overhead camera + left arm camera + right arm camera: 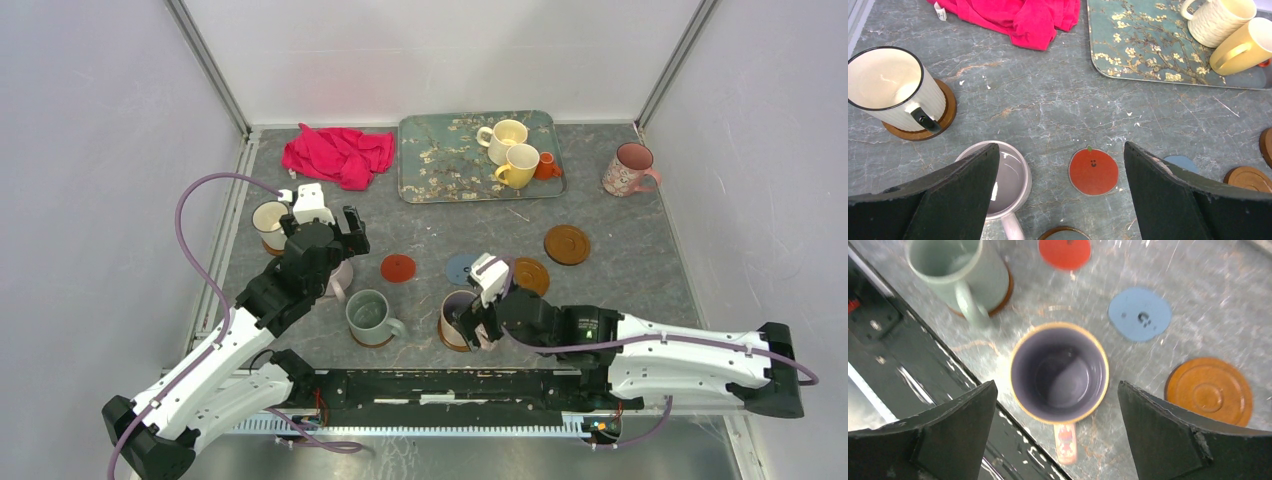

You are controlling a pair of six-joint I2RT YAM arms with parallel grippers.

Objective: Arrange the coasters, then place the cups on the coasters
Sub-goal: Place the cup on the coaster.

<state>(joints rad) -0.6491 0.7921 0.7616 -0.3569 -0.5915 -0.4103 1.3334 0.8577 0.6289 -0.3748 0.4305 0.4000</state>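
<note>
We count seven mugs (370,315) and one tiny orange cup (546,165), eight in all. Four coasters lie bare: one red coaster (398,268), one blue coaster (461,266) and two brown coasters (567,244), with at least two more showing under mugs. We also count one teal tray (412,165) and one red cloth (338,155).

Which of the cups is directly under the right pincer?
The mug with the purple inside and orange rim, framed by the open right pincer without touching it. The grey-green mug stands off to one side.
</note>
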